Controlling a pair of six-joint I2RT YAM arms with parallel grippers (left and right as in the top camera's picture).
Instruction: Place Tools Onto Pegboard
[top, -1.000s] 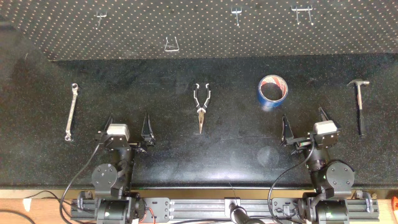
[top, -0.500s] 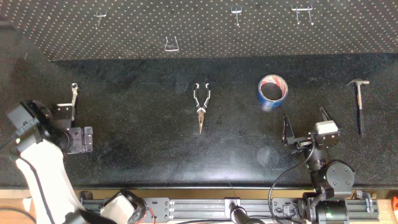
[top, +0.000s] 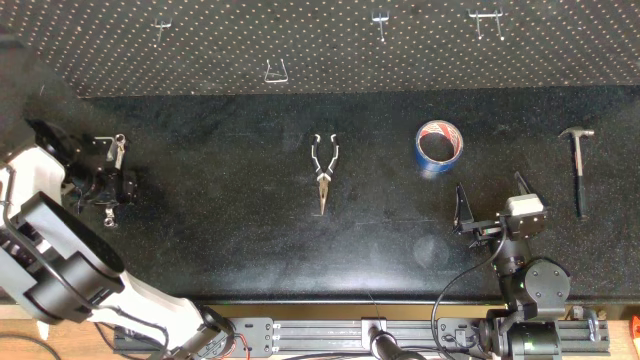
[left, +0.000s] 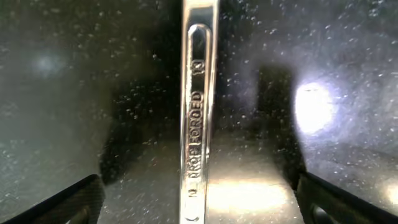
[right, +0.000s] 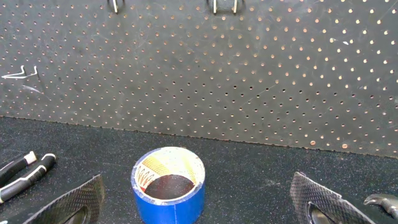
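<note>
Since the jaws of the left gripper (left: 199, 202) stand spread either side of the slim polished steel wrench (left: 198, 93), flat on the black tabletop (top: 250, 220) below the left end of the perforated pegboard (top: 300, 40), closing too high could skid off its thin shank; the right gripper (top: 489, 200) gapes too.

Black speckled worktop (top: 250, 220). Lying flat on it, left to right: wrench (left: 198, 124), pliers (top: 323, 172), blue tape roll (top: 428, 165), hammer (top: 578, 175). All well apart.
</note>
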